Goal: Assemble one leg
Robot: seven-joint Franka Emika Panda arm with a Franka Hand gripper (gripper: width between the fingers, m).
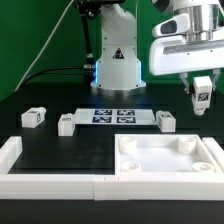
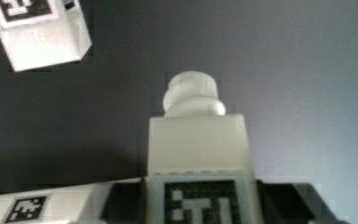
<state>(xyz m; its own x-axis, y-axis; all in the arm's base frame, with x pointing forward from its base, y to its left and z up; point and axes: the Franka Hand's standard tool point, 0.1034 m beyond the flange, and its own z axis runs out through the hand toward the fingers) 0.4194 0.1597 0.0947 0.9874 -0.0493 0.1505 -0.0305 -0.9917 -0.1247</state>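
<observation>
My gripper (image 1: 203, 88) is at the exterior view's right, shut on one white leg (image 1: 203, 99) with a black-and-white tag. It holds the leg above the table, behind the far right corner of the large white square part (image 1: 166, 157). In the wrist view the held leg (image 2: 197, 140) stands between the dark fingers (image 2: 130, 203), its round peg pointing away from the gripper (image 2: 197, 203). Three more legs lie on the table: one (image 1: 35, 117) at the left, one (image 1: 67, 123) beside it, and one (image 1: 165, 120) near the gripper. A loose leg also shows in the wrist view (image 2: 37, 35).
The marker board (image 1: 112, 116) lies mid-table in front of the robot base (image 1: 117, 62). Long white border bars (image 1: 45, 166) run along the front and left. The square part has corner sockets (image 1: 185, 145).
</observation>
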